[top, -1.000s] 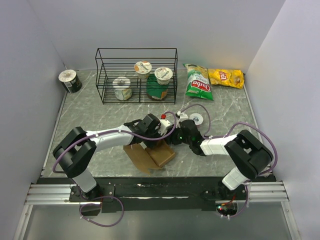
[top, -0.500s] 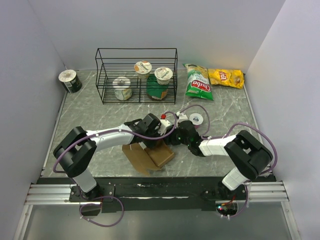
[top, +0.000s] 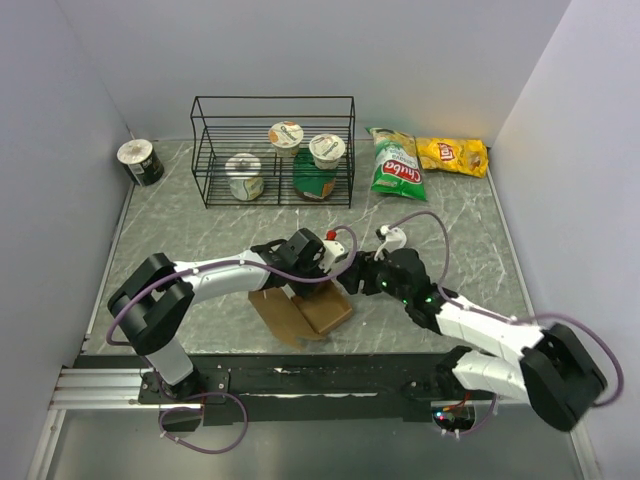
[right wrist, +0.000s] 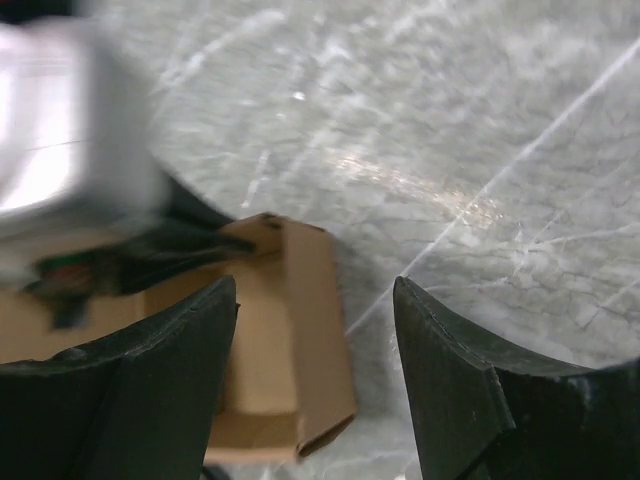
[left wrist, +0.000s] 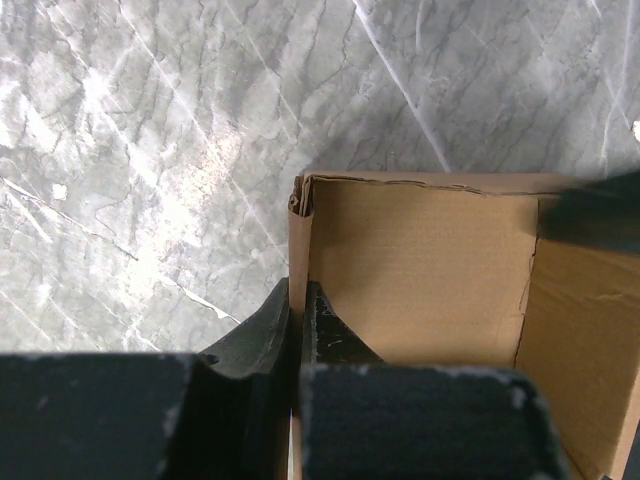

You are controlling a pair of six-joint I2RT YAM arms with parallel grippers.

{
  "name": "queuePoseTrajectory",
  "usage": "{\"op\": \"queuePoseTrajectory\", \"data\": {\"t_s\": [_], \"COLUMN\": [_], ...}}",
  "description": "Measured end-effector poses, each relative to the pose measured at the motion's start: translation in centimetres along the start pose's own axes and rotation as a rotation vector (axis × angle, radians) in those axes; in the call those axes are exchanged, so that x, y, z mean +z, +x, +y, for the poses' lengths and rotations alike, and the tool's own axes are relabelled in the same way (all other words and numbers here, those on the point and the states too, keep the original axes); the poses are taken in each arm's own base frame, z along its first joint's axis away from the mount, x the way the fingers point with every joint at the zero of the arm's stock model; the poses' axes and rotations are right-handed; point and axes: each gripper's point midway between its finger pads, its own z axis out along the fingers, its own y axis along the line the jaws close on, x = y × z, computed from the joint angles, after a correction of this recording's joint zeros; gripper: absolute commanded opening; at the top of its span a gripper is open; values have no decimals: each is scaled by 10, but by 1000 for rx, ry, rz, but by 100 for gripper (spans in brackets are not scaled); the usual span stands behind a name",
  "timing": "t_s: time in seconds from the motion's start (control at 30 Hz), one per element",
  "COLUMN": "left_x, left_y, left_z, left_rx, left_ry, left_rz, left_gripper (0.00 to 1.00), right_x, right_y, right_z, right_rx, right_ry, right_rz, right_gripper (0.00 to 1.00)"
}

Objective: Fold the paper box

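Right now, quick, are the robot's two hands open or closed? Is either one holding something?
Left gripper: closed, pinching a wall of the paper box.
Right gripper: open, holding nothing.

A black wire rack (top: 272,98) stood at the back of the grey table (top: 460,235). Three white cups sat in it, one on the left (top: 244,176) and two more to the right (top: 286,135) (top: 327,150). A green tub (top: 315,184) sat in it too. Right of the rack lay a green bag (top: 395,165) and a yellow bag (top: 452,156), side by side. A tin (top: 140,162) lay in the far left corner.
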Motion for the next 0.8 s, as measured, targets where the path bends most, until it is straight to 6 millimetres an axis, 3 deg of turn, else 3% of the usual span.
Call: {"op": "queuePoseTrajectory", "data": {"t_s": [0.17,0.37,0.53,0.63,0.8], "left_x": [0,0,0,0,0], "left_y": [0,0,0,0,0], "left_z": [0,0,0,0,0], "left_rx": [1,0,1,1,1], "left_ry": [0,0,0,0,-1], "left_rz": [0,0,0,0,0], "left_gripper": [1,1,1,1,1], "right_x": [-15,-10,-2,3,14], "right_y": [-6,28,44,44,41], "right_z": [9,-1,9,14,12], "right_rx": [-75,-163,-247,-279,-311], "right_ry": [-30,-1,-12,-10,41], "right_rz": [-17,115,190,193,195], "right_gripper": [69,67,65,61,44]}}
